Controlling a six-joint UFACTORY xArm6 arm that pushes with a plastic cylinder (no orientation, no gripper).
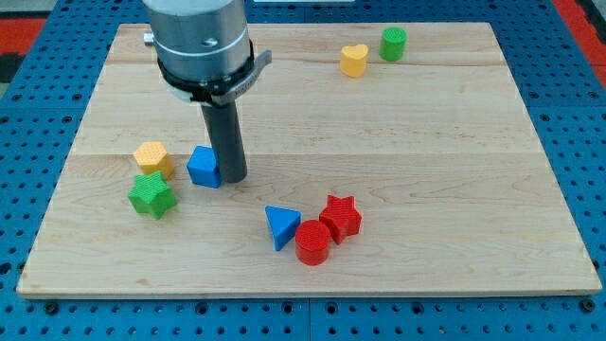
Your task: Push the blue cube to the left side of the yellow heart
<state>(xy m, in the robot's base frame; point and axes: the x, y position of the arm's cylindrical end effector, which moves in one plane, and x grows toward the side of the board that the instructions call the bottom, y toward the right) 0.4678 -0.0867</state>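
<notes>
My tip [234,178] rests on the wooden board [454,170] touching the right side of the blue cube [204,167], which sits at the view's left, well apart from the yellow heart [354,60] near the top. The arm carries a bare rod, no claw to open or close. To travel well, the tip should probably come round to the cube's lower left and push steadily up-right, stopping left of the heart; no containers are present.

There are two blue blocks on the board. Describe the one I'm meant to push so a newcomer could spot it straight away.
Start at the wooden board and go to its left half, where my tip comes down. The blue cube sits right against the tip's left side. Unlike the blue triangle lower down by the red blocks, it is boxy, with the yellow hexagon and green star to its left.
</notes>
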